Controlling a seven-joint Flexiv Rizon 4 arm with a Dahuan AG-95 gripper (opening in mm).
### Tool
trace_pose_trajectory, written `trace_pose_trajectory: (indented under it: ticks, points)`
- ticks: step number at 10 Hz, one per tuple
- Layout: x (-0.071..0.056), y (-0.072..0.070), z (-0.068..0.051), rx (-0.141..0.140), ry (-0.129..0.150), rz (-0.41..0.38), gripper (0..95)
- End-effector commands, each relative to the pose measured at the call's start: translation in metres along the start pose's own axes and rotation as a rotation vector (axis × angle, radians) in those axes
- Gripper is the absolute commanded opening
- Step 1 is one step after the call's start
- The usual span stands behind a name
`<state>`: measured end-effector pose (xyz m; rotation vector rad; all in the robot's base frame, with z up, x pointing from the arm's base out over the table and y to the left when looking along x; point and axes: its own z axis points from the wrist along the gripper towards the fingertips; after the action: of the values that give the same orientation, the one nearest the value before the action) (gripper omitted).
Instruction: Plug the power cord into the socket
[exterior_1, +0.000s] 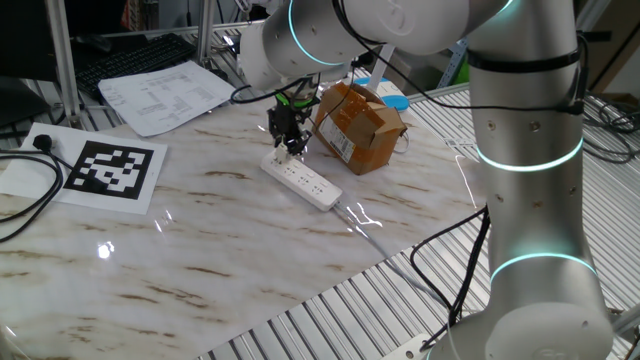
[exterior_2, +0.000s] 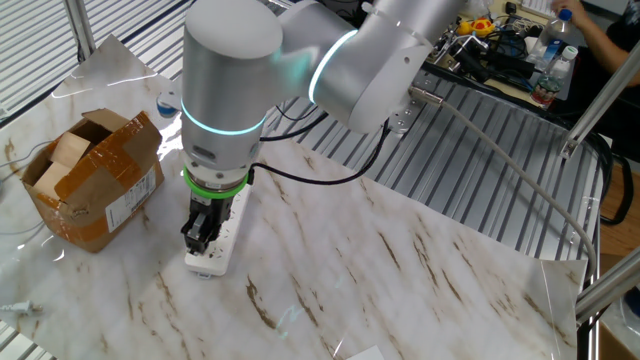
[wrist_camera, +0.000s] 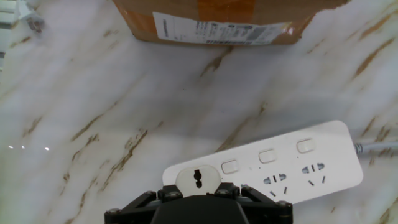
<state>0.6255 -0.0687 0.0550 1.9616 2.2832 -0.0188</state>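
The socket is a long white power strip (exterior_1: 303, 181) lying on the marble table beside a cardboard box; it also shows in the other fixed view (exterior_2: 222, 232) and the hand view (wrist_camera: 298, 165). My gripper (exterior_1: 290, 148) points down at the strip's end farthest from its cable, as the other fixed view (exterior_2: 200, 240) also shows. In the hand view my gripper (wrist_camera: 198, 190) is shut on the power cord's small round white plug (wrist_camera: 198, 178) with dark marks. The plug sits over the strip's end outlet. I cannot tell whether it is seated.
A brown cardboard box (exterior_1: 358, 125) stands just behind the strip, close to my gripper. The strip's thin pale cable (exterior_1: 370, 228) runs toward the table's front edge. A marker sheet (exterior_1: 108, 172), a black cable (exterior_1: 30, 200) and papers (exterior_1: 165, 95) lie at the left.
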Motion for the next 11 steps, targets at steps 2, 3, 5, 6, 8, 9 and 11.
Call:
trace_pose_trajectory:
  ticks: [2,3,5,6,8,9,11]
  points:
    - [0.005,-0.002,0.003,-0.009,0.007,-0.002,0.0]
    - [0.006,-0.002,0.002,-0.01,0.007,-0.002,0.0]
    - [0.01,-0.003,0.0,-0.015,0.004,-0.012,0.0]
    - [0.011,-0.003,0.002,-0.017,0.014,-0.016,0.0]
    - [0.013,-0.005,0.005,-0.028,0.006,-0.02,0.0]
    - [0.016,-0.005,0.004,-0.023,0.008,-0.019,0.0]
    - [0.019,-0.007,0.003,-0.021,0.01,-0.011,0.0]
